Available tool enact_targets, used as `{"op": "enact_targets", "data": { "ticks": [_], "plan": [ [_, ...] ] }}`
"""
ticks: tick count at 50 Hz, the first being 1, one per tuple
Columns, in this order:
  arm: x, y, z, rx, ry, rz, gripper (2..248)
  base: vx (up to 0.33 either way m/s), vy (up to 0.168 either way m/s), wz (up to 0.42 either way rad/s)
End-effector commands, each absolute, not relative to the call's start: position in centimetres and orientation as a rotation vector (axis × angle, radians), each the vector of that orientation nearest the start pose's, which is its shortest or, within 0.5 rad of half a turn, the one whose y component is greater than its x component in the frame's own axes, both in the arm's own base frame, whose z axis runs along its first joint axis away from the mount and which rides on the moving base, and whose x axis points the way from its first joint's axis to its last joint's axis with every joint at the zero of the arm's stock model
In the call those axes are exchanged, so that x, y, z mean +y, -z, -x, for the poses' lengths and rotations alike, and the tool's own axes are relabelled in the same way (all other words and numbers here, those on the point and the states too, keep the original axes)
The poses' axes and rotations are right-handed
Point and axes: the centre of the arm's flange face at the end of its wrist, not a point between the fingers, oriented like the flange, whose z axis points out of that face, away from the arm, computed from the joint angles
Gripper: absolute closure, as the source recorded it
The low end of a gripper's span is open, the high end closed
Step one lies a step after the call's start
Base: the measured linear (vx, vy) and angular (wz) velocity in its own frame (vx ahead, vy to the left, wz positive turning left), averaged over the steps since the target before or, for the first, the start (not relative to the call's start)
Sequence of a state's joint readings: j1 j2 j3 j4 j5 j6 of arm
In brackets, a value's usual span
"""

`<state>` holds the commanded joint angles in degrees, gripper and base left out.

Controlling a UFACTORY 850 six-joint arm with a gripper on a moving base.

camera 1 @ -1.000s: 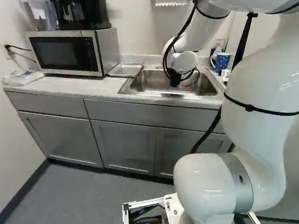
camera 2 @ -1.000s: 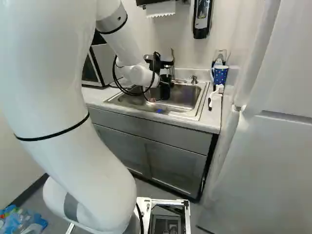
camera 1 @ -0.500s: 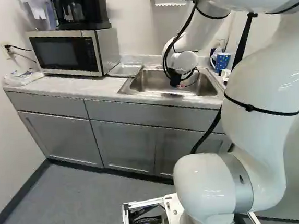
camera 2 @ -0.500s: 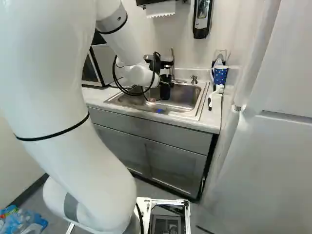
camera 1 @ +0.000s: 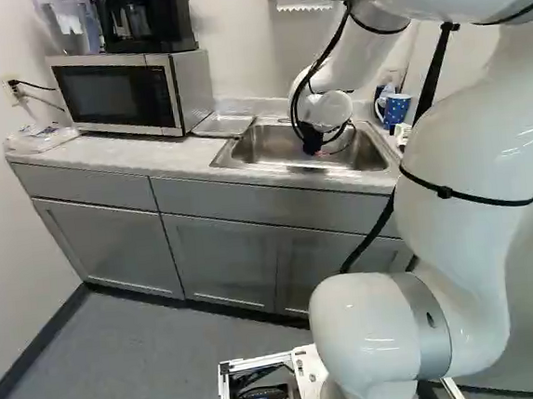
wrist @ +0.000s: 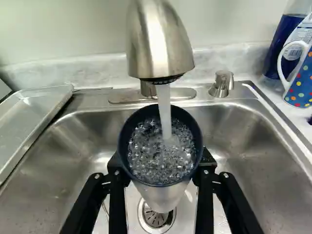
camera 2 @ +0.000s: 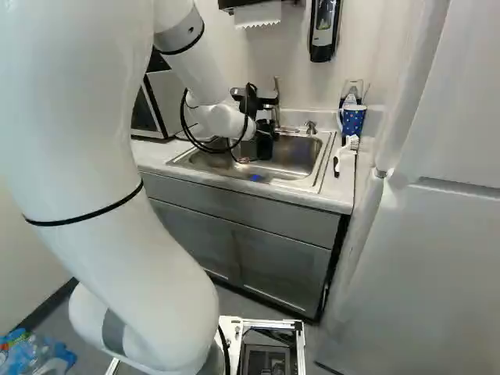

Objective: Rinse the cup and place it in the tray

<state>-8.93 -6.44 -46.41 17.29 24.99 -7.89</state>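
The arm (camera 1: 451, 174) rises from its lowest joint in tall bends, and its far section slants down to the sink (camera 1: 271, 148), with black cables looped around the wrist. The hand (camera 2: 266, 143) is low over the basin. In the wrist view the hand (wrist: 161, 168) is closed around the cup (wrist: 163, 197), one finger pressed to each side, so the fingers stand apart by just the cup's width.

The cup is under the faucet (wrist: 158, 41), its mouth facing up; it has a dark rim and a paler lower body. A stream of water (wrist: 165, 109) falls into it, and the inside is full of churning, bubbly water; how deep that goes I cannot tell. The drain (wrist: 156, 218) shows on the basin floor past the cup's lower end.

The tray (camera 1: 225, 124), shallow and clear or metallic, lies at the sink's edge, between it and the microwave (camera 1: 127, 95). On the other side of the sink, a blue mug (wrist: 301, 83) with coloured dots and a white handle stands on the tabletop (camera 2: 337, 195), near a bottle (wrist: 282, 46) that is dark blue in its lower part. A white brush (camera 2: 346, 152) lies in front of the mug. A pitcher (camera 1: 69, 21) and a coffee maker (camera 1: 145, 19) stand on the microwave; what they hold I cannot tell.
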Motion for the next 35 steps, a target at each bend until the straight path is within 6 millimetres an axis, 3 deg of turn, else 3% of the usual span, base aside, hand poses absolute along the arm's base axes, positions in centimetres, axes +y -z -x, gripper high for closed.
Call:
{"op": "enact_targets", "data": {
  "ticks": [18,35],
  "plan": [
    [-8.7,-48.2,-50.4,0.501,1.722,2.716,124,0.000,0.000,0.000],
    [-6.6,-48.2,-50.2,0.442,1.711,2.707,124,0.000,0.000,0.000]
  ]
}}
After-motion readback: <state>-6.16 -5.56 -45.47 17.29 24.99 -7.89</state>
